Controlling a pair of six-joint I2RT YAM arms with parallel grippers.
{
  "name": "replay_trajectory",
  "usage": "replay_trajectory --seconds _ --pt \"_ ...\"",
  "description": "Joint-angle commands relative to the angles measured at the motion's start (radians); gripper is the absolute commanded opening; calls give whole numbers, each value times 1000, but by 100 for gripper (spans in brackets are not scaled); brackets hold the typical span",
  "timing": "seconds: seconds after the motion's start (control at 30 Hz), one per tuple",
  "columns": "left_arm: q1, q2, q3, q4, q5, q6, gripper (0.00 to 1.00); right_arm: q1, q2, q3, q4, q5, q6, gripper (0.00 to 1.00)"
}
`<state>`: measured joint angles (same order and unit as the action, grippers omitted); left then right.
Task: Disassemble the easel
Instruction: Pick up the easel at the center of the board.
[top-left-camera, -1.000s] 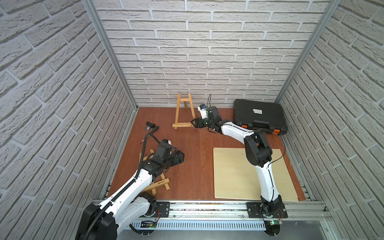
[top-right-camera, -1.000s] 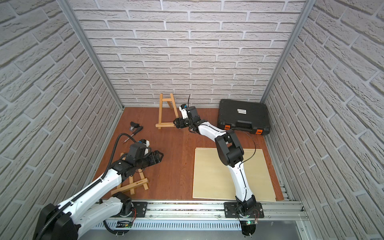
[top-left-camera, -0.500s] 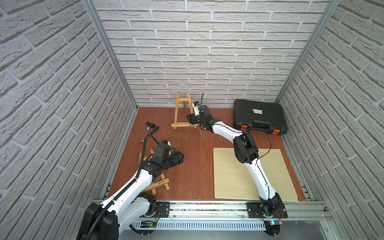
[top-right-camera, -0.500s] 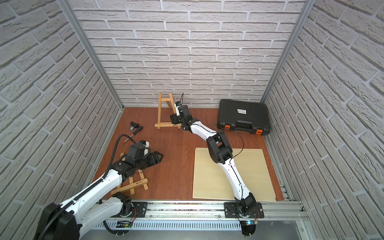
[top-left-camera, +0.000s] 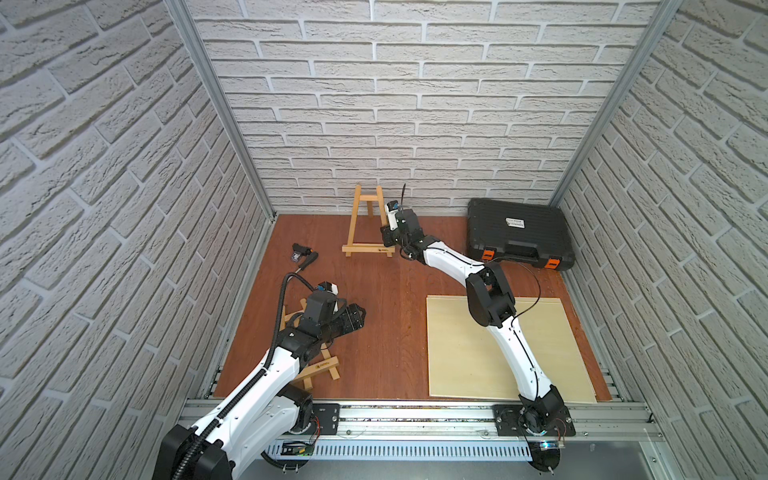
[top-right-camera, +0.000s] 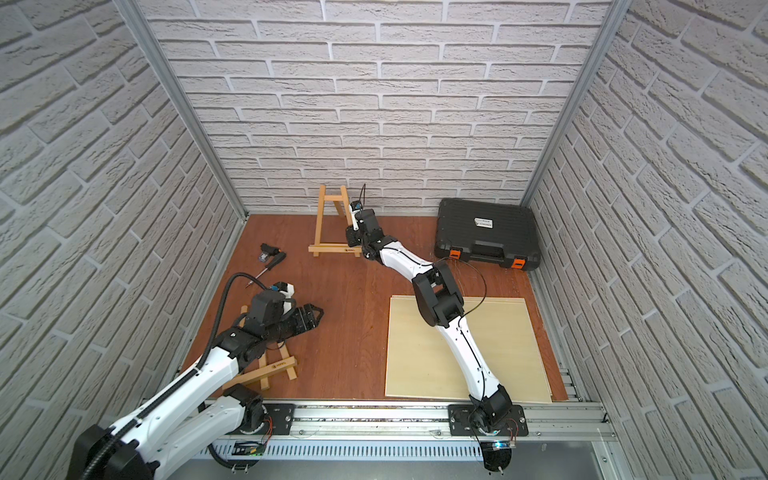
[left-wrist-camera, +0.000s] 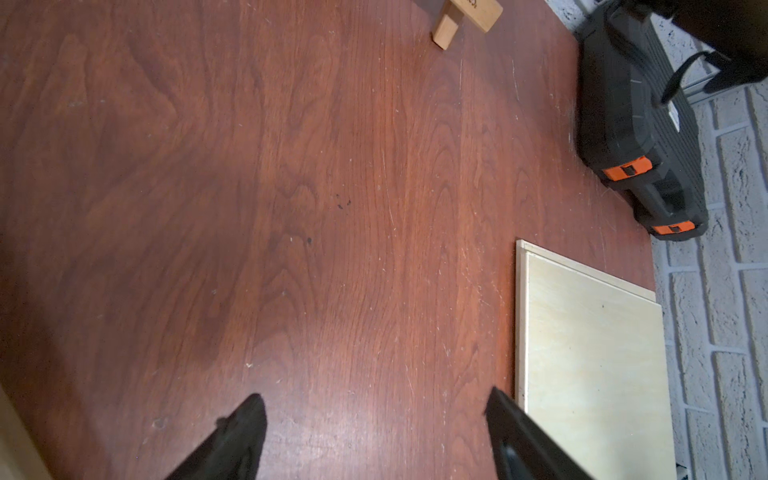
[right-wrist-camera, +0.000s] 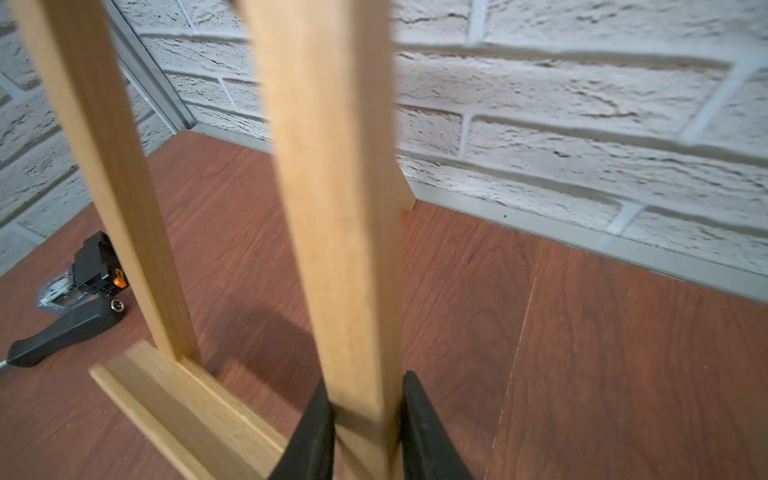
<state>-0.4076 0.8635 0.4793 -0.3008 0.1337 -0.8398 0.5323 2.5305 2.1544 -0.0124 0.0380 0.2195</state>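
The wooden easel (top-left-camera: 352, 224) stands upright at the back of the surface (top-left-camera: 374, 291), near the brick wall (top-left-camera: 415, 124). The right gripper (right-wrist-camera: 365, 399) has its jaws pinching one front leg (right-wrist-camera: 332, 208), low down by the ledge (top-left-camera: 368, 250). Danger here: nothing braces the frame, so a pull could tip or drag the lot. The left gripper (left-wrist-camera: 372, 397), jaws spread, hovers empty, well apart, too far to steady it.

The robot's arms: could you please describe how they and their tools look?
White links, black joints on left arm and right arm. Ribbed black hose on the left, thin black cable on the right. Black tapered fingers on left tool and right tool.
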Motion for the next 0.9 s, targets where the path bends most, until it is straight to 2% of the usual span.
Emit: replay_trajectory --seconds 0.0,0.07,0.2,0.4,0.63,0.87 --pt "7 -18 -14 -11 -14 -2 83 8 16 18 -3 13 -36 18" --pt "7 -24 -15 -14 -17 -4 83 8 17 15 -3 10 -43 12" --pt "8 -36 -6 -31 -25 -4 84 12 -6 -23 17 -1 -64 11" --pt "34 -54 25 -49 -32 14 84 17 -172 -238 99 -18 -111 7" --pt "163 -14 88 -7 47 55 84 17 -399 -483 111 -61 -166 6" --pt "295 57 155 46 128 96 84 17 -591 -658 100 -125 -155 6"
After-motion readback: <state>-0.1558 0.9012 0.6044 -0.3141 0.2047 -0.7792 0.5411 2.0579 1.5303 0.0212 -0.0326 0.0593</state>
